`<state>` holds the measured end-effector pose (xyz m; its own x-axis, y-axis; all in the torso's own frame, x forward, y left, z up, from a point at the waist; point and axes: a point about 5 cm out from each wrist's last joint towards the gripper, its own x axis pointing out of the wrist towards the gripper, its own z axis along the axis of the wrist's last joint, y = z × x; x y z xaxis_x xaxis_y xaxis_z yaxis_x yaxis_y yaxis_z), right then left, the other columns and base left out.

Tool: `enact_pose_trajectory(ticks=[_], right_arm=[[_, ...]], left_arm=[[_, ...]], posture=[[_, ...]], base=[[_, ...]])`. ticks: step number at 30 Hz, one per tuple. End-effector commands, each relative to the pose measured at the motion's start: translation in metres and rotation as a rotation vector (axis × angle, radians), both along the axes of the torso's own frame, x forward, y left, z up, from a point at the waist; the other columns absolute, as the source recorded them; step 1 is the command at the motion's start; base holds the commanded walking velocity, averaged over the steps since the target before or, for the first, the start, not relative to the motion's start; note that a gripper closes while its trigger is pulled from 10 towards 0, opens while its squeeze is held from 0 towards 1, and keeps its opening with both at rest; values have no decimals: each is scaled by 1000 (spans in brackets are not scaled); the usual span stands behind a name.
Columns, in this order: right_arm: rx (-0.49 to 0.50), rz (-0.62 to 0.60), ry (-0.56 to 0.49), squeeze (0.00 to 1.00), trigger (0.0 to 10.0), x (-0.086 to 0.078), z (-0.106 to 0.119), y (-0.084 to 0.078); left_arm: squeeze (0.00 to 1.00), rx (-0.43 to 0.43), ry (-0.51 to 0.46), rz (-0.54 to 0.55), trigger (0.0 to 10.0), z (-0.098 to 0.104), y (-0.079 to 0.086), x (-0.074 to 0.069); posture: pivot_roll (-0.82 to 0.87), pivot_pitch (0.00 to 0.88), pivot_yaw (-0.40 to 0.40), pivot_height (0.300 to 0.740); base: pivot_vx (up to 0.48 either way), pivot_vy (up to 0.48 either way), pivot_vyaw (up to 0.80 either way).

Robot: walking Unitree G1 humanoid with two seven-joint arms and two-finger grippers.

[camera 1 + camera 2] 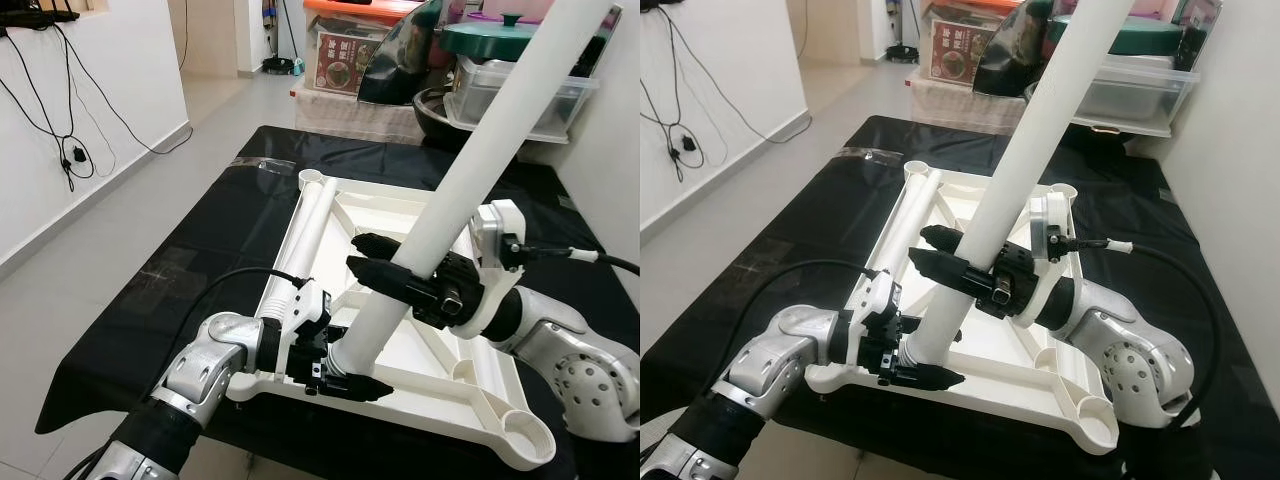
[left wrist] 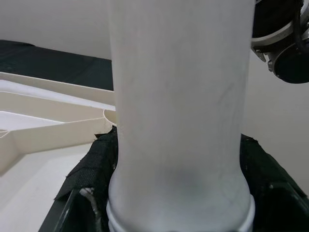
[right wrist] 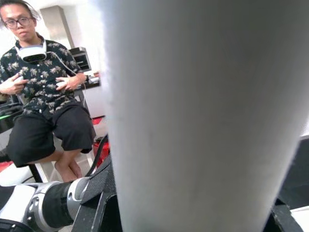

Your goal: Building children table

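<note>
A white plastic table top (image 1: 440, 395) lies upside down on a black cloth. A long white table leg (image 1: 470, 170) stands tilted, its lower end just above the top's near edge. My left gripper (image 1: 345, 378) is shut on the leg's lower end. My right gripper (image 1: 385, 268) is shut on the leg about a third of the way up. Both wrist views look straight at the leg (image 2: 181, 121) between the padded fingers (image 2: 84, 188). A second white leg (image 1: 310, 225) lies flat along the top's left side.
The black cloth (image 1: 200, 260) covers a low surface, with grey floor to the left. Storage boxes, a dark bowl and a green pot lid (image 1: 495, 35) crowd the far side. A seated person (image 3: 46, 92) appears in the right wrist view. Cables hang on the left wall.
</note>
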<state>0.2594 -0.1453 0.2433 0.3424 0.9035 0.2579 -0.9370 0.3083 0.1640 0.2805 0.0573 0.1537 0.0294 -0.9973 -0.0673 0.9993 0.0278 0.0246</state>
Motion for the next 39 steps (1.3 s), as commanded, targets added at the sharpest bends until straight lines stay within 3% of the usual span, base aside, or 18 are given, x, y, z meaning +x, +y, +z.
enact_pose_trajectory(ticks=[1, 2, 3, 4, 5, 11, 17, 21, 38, 39], right_arm=[[11, -45, 5, 0, 10000, 5, 2, 1], [11, -45, 5, 0, 10000, 5, 2, 1], [21, -86, 11, 1000, 10000, 9, 3, 0], [23, -160, 17, 1000, 10000, 14, 4, -1], [23, -227, 33, 0, 10000, 19, 3, -2], [100, -399, 127, 0, 10000, 28, -5, 3], [174, -416, 211, 0, 10000, 25, -18, 21], [203, -424, 267, 0, 10000, 24, -30, 42], [115, -518, 178, 0, 10000, 34, -28, 48], [110, -517, 170, 0, 4824, 33, -28, 49]], left_arm=[[0, 19, -17, 19, 10000, -1, -2, 2], [0, 19, -17, 19, 10000, -1, -2, 2], [0, 18, -28, 34, 10000, 0, -1, 3], [0, 24, -50, 69, 10000, 1, -1, 7], [0, 24, -70, 114, 10000, 2, -1, 12], [0, 13, -106, 252, 10000, 5, -1, 25], [0, 7, -114, 328, 10000, 7, -1, 33], [0, -4, -118, 297, 10000, 9, -6, 31], [0, 50, -123, 219, 10000, -3, -7, 21], [0, 56, -124, 215, 10000, -4, -7, 20]], posture=[[98, 0, -82, 740], [98, 0, -82, 740], [98, 0, -82, 740], [98, 0, -84, 740], [98, 0, -84, 740], [102, 0, -92, 740], [104, 0, -92, 740], [104, 0, -87, 740], [111, 0, -91, 740], [111, 0, -91, 740]], base=[[0, 0, 0], [0, 0, 0], [0, 0, 0], [0, 0, 0], [0, 0, 0], [0, 0, 0], [0, 0, 0], [0, 0, 0], [0, 0, 0], [0, 0, 0]])
